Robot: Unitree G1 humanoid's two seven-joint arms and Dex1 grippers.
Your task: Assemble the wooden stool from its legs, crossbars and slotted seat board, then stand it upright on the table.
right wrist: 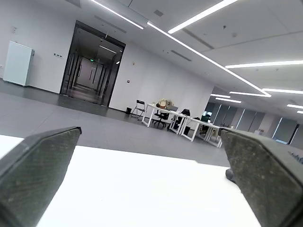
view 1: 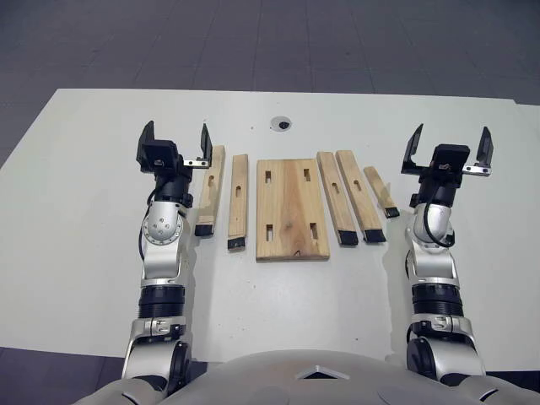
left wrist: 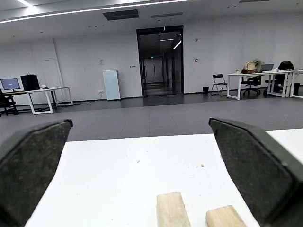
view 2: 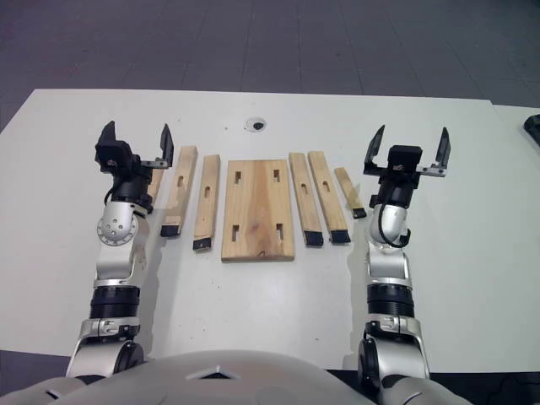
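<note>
The slotted seat board [view 1: 291,209] lies flat mid-table. Left of it lie two long wooden legs [view 1: 209,190] [view 1: 239,201] with black tips. Two more legs [view 1: 336,197] [view 1: 359,194] and a short crossbar [view 1: 380,191] lie to its right. Another short wooden piece [view 2: 156,182] peeks out beside my left arm. My left gripper [view 1: 176,139] hovers open just left of the left legs, whose far ends [left wrist: 171,210] show between its fingers [left wrist: 258,165]. My right gripper [view 1: 449,145] is open and holds nothing, to the right of the short crossbar, above bare table [right wrist: 142,189].
The white table [view 1: 101,169] has a round cable hole [view 1: 282,123] behind the seat board. A dark object [view 2: 531,126] sits at the far right edge. Bare tabletop lies in front of the parts and on both sides.
</note>
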